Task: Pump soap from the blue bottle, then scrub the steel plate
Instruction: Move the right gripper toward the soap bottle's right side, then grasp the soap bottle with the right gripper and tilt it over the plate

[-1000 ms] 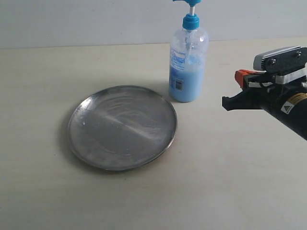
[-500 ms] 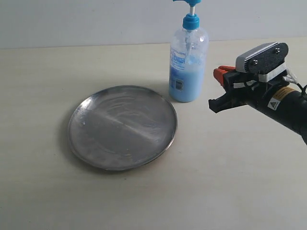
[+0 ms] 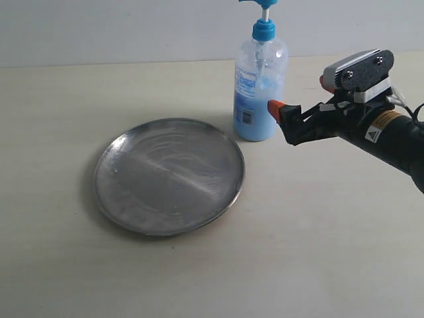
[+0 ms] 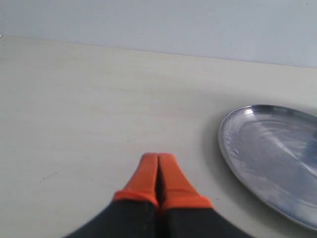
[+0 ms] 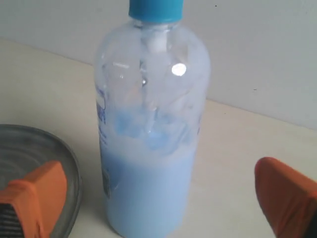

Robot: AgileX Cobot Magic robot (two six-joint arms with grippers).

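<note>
Exterior view: the large round shallow steel plate [image 3: 169, 175] lies flat on the pale bench [image 3: 318, 252], left of centre, with its raised rim unobstructed all round. The plate floor is bare grey steel with faint swirl marks. The clear plastic pump bottle with blue collar and pump head [image 3: 260, 86] stands upright just behind the plate's right rim, near it but apart; the pump head is cut by the top edge of the view. Pale blue soap fills roughly the lower half of the bottle. The right tool [image 5: 163, 197] is spread wide, level with the bottle's lower body. In the right wrist view the bottle stands between the two orange fingertips [image 5: 39, 196], with bench showing on each side and no contact visible. The left tool [image 4: 158, 173] has its orange fingertips pressed together, holding nothing, above bare bench; the plate's rim is nearby but apart. Bare bench lies open in front of the plate and to its left.
</note>
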